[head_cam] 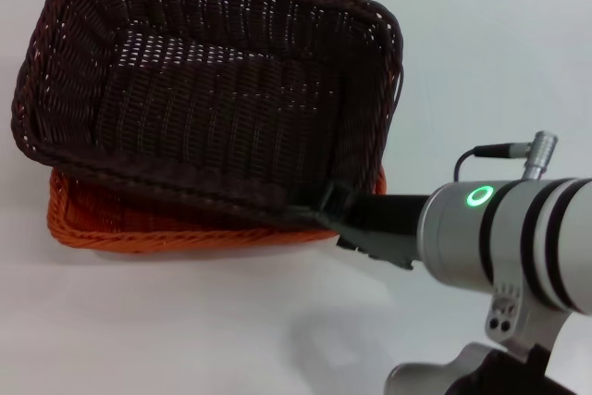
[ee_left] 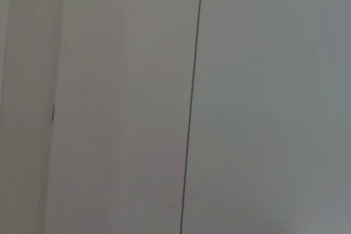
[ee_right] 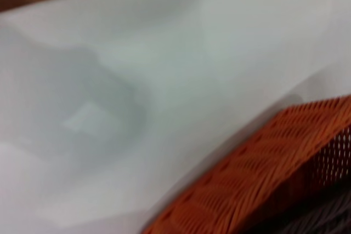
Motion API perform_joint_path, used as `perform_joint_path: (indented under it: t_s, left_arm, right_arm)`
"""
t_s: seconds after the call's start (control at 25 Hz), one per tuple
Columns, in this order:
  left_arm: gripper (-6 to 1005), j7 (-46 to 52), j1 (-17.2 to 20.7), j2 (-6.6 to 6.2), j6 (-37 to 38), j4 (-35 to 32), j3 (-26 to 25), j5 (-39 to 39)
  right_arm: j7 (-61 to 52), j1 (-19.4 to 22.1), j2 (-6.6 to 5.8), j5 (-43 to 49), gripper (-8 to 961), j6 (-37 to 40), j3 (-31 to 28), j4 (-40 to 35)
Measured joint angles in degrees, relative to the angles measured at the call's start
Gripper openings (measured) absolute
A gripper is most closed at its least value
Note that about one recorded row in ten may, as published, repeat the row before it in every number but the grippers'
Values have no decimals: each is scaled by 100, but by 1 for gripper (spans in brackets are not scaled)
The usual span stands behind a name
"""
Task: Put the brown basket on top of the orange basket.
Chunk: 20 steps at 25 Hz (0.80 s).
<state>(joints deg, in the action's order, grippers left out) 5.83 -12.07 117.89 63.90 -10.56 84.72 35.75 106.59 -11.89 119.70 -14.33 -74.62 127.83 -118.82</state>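
Brown wicker fills the upper left of the head view. The brown basket (head_cam: 213, 90) sits tilted on top of the orange basket (head_cam: 176, 228), which rests on the white table (head_cam: 481, 71). Only the near edge and one corner of the orange one peek out below. The right gripper (head_cam: 335, 210) comes in from the right and is close to the near right corner of the brown basket's rim. The brown basket looks a bit crooked, not lined up with the one under it.

Next, the left wrist view shows only a plain pale wall with a thin dark line. No basket and no left gripper show there, so I cannot say where that arm is.

Last, the right wrist view shows the white table and the orange basket's woven side, with a little of the brown basket's weave just beside it.

I think the putting-down step is almost done. The next move likely calls for settling the brown basket flat and straight, so it does not slide off.
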Motion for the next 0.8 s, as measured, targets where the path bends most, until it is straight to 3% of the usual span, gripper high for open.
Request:
perform_joint_path:
  t_s: [0.32, 0.52, 0.64, 0.8]
  left_arm:
    - [665, -3, 18, -3, -4, 19, 10, -16]
    - [665, -3, 40, -3, 1, 19, 10, -18]
    - [666, -3, 40, -4, 6, 19, 10, -26]
    - [666, -3, 36, -3, 12, 18, 10, -25]
  right_arm:
    - [-27, -24, 1, -329, 680, 30, 315, 31]
    - [31, -44, 0, -986, 680, 683, 227, 59]
    - [6, 3, -1, -977, 679, 1713, 145, 229]
    - [-389, 130, 5, -1119, 679, 4102, -50, 722]
